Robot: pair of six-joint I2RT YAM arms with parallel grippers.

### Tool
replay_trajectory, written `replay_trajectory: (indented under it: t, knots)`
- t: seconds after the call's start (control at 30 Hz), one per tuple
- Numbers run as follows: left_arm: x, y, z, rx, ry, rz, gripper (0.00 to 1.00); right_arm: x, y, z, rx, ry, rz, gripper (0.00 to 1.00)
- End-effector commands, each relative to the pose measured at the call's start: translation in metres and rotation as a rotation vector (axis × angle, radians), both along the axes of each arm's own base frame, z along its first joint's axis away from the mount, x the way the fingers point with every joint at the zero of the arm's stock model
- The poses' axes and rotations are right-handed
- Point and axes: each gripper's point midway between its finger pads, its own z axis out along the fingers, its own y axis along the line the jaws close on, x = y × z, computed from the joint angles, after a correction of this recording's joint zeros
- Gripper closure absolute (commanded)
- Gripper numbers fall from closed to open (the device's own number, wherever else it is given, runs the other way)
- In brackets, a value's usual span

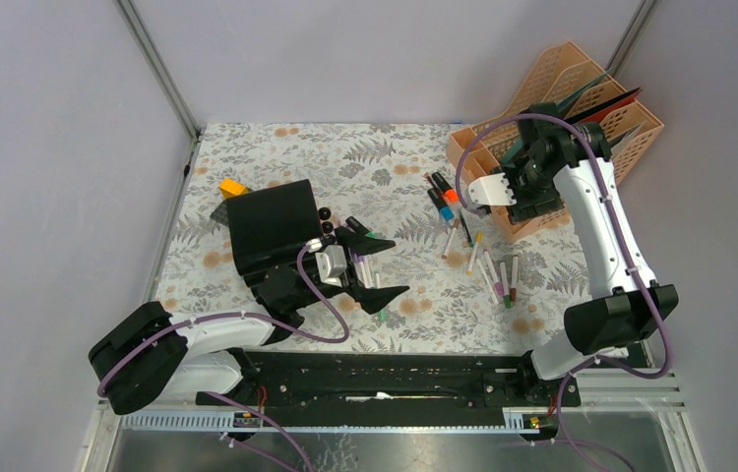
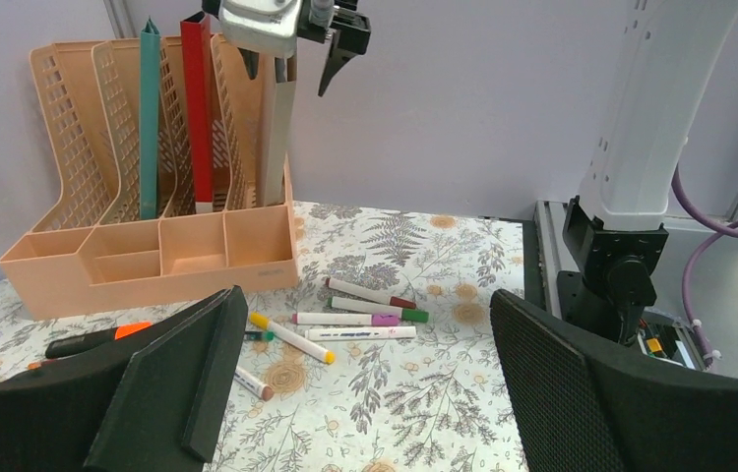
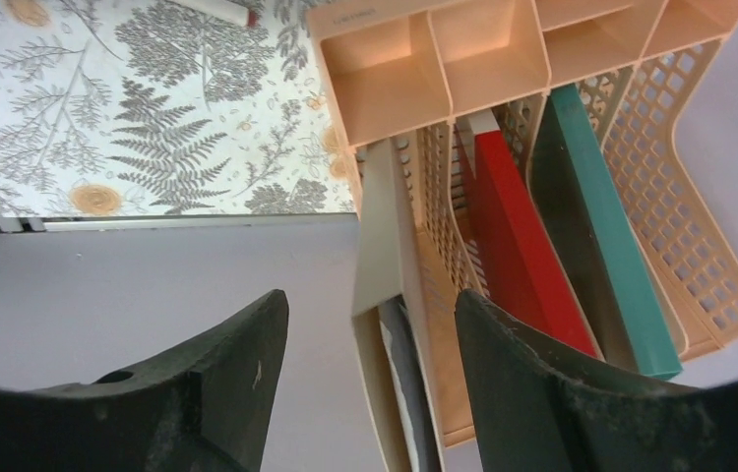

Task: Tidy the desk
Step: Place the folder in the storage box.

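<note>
Where the cloth covers it, the desk [image 1: 395,162] is a flat rectangle of pale fabric printed with grey ferns and small orange flowers. It lies under both my arms, running from the black slotted rail [image 1: 375,379] at my bases to the rear wall.

At its far right corner stands a peach plastic file organizer [image 2: 149,265] with lattice dividers and four smooth open trays along its front. Upright in its slots are a teal folder [image 2: 150,118], a red folder [image 2: 196,108] and a grey folder [image 2: 276,138]. Loose markers [image 1: 488,270], mostly white barrels with coloured caps, lie scattered on the cloth in front of it. A flat black case or folder [image 1: 267,231] rests on the left half of the desk; which of the two, I cannot tell. A small orange block [image 1: 232,185] sits at its far corner.

The walls are plain pale lilac-grey, with metal frame posts at the rear corners.

My left gripper [image 1: 399,264] is spread to its widest above the cloth. Its ribbed black pads are empty and touch nothing. My right gripper [image 3: 370,305] hangs over the organizer, jaws apart on either side of the top edge of the grey folder's slot. There is clear space on both sides, and it holds nothing.
</note>
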Motion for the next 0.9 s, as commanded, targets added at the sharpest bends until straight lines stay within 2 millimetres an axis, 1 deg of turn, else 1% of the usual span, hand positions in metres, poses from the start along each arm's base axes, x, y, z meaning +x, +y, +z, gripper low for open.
replay_trajectory:
  t: [0.0,0.07,0.1,0.13,0.2,0.23,0.3,0.4,0.43,0.57,0.6,0.67,0.7,0.73,0.77,0.8,0.83,0.87]
  knots:
    - [-0.005,0.003,0.013,-0.047,-0.021,-0.012,0.01,0.018,-0.009,0.016,-0.077,-0.072,0.015,0.34]
    - [-0.005,0.004,0.012,-0.048,-0.019,-0.011,0.01,0.020,-0.008,0.010,-0.082,-0.038,0.018,0.42]
    - [-0.006,0.004,0.012,-0.051,-0.018,-0.011,0.01,0.020,-0.008,0.007,-0.084,-0.025,0.016,0.48]
    - [-0.006,0.005,0.012,-0.052,-0.017,-0.010,0.01,0.021,-0.009,0.004,-0.088,-0.008,0.012,0.57]
    - [-0.006,0.006,0.011,-0.055,-0.016,-0.007,0.01,0.022,-0.010,0.001,-0.096,0.011,0.001,0.77]
    - [-0.007,0.007,0.011,-0.054,-0.014,-0.006,0.01,0.022,-0.010,0.001,-0.097,0.015,0.000,0.83]
    - [-0.007,0.008,0.011,-0.053,-0.016,-0.005,0.01,0.022,-0.010,0.003,-0.094,0.008,0.000,0.85]
    - [-0.007,0.008,0.011,-0.048,-0.019,-0.003,0.01,0.021,-0.010,0.012,-0.092,-0.013,0.003,0.97]
    - [-0.007,0.007,0.011,-0.048,-0.021,-0.003,0.01,0.022,-0.010,0.018,-0.088,-0.026,0.001,1.00]
    - [-0.007,0.008,0.012,-0.051,-0.021,-0.004,0.01,0.028,-0.011,0.048,-0.044,-0.114,-0.005,1.00]
    - [-0.007,0.008,0.012,-0.052,-0.022,-0.004,0.01,0.030,-0.014,0.056,-0.028,-0.138,-0.008,1.00]
    - [-0.008,0.008,0.012,-0.053,-0.022,-0.005,0.01,0.035,-0.026,0.067,-0.013,-0.173,-0.027,1.00]
    - [-0.008,0.009,0.012,-0.054,-0.023,-0.004,0.01,0.037,-0.033,0.069,-0.006,-0.181,-0.038,1.00]
    - [-0.008,0.009,0.012,-0.053,-0.022,-0.004,0.01,0.038,-0.043,0.069,0.000,-0.182,-0.060,1.00]
    - [-0.008,0.009,0.012,-0.054,-0.023,-0.005,0.01,0.038,-0.050,0.067,0.004,-0.176,-0.071,1.00]
    - [-0.008,0.009,0.011,-0.053,-0.024,-0.005,0.01,0.039,-0.052,0.065,0.013,-0.169,-0.068,1.00]
    - [-0.008,0.009,0.012,-0.053,-0.024,-0.004,0.01,0.037,-0.063,0.062,0.018,-0.161,-0.086,0.99]
    - [-0.008,0.008,0.012,-0.054,-0.025,-0.008,0.01,0.038,-0.065,0.058,0.037,-0.150,-0.082,0.98]
